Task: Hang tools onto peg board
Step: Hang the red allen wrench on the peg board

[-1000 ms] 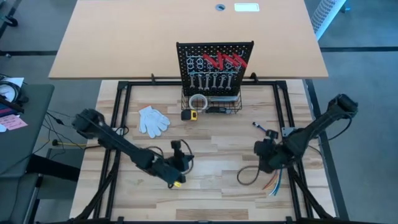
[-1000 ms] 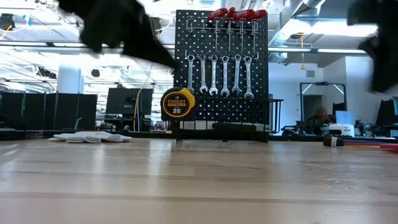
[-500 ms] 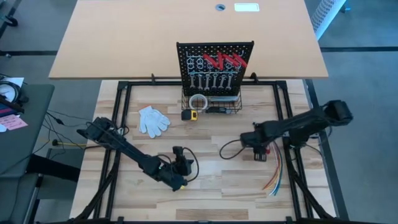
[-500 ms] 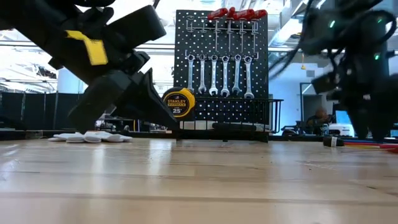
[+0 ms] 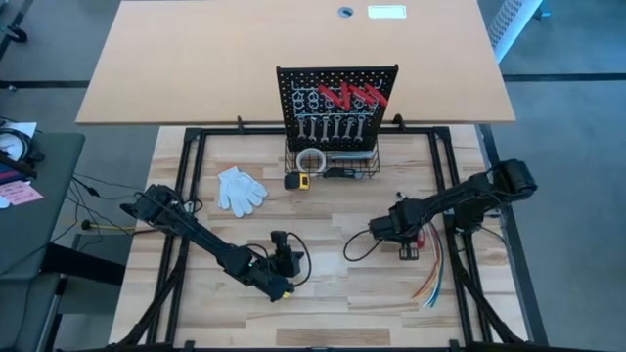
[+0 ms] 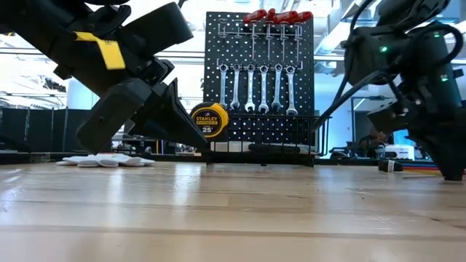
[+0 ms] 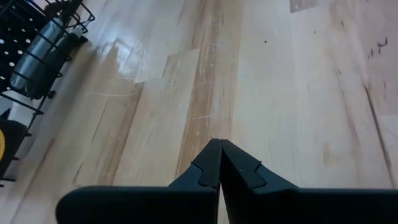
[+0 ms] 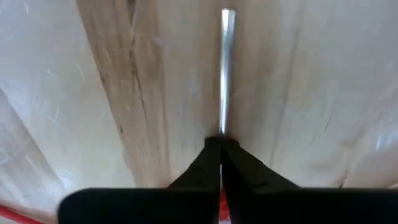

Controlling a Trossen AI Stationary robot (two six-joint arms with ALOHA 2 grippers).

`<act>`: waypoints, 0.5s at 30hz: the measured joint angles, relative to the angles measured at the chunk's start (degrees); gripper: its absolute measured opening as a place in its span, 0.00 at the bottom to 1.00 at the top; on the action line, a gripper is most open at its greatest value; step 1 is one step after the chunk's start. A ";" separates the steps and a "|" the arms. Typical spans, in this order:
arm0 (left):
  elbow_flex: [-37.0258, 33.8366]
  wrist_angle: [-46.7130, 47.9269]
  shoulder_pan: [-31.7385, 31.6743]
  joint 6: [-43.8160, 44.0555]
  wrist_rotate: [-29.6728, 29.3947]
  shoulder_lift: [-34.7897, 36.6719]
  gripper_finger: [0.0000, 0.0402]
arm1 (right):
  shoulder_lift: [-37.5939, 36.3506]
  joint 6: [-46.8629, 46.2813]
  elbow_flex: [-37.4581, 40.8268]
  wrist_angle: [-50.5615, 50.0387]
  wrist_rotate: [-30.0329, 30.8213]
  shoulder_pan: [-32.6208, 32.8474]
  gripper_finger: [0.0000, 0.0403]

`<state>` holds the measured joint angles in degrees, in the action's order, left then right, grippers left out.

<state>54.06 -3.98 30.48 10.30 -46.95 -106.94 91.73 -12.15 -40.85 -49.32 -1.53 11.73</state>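
Note:
The peg board (image 5: 337, 103) stands upright at the table's far middle. Silver wrenches (image 6: 255, 87) hang from its hooks, and red-handled tools (image 6: 277, 16) hang above them. My right gripper (image 8: 221, 142) is down at the tabletop right of centre (image 5: 386, 227), shut on a slim red-handled tool (image 8: 225, 74) whose silver shaft stretches away from its fingertips. My left gripper (image 7: 219, 146) hangs shut and holding nothing over bare wood near the table's front middle (image 5: 286, 252). My right gripper pinches the slim tool by its silver shaft (image 8: 222, 127) between the two fingertips, with its red handle behind them. The fingers come from above and point down. The shaft runs straight out from them, low along the wood; whether it is lifted clear does not show.
A black wire basket (image 6: 291, 135) sits at the board's foot with a yellow tape measure (image 6: 208, 120) beside it. A white glove (image 5: 240, 189) lies to the left. Coloured wires (image 5: 430, 284) lie near my right gripper.
My right gripper has gone down to the tabletop and toward the table's left, away from the coloured wires, and has turned to point down. My left gripper sank a little early in the second and has kept still since.

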 joint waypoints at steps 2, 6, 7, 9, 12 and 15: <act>0.00 -0.03 -0.02 0.72 0.01 0.00 0.00 | -1.53 -0.72 -0.18 0.55 2.86 1.43 0.02; 0.00 -0.39 -0.02 3.69 0.01 0.00 0.00 | -5.42 -0.89 1.03 6.13 10.89 4.74 0.01; 0.01 -0.53 -0.02 4.28 0.01 0.00 0.00 | -6.32 -0.71 1.74 12.99 13.81 5.58 0.01; 0.02 -0.54 -0.02 4.49 0.03 0.00 0.00 | -7.04 0.37 3.40 52.18 18.64 7.09 0.01; 0.05 -0.93 -0.01 4.11 -0.01 0.02 0.00 | -9.72 4.27 6.83 76.75 21.21 9.57 0.00; -0.06 -2.05 0.13 2.97 0.07 0.00 0.00 | -6.31 10.90 9.50 89.50 20.72 11.95 0.00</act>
<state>54.00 -6.03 30.61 13.27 -46.88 -106.94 85.42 -1.25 -31.35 40.18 19.19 23.68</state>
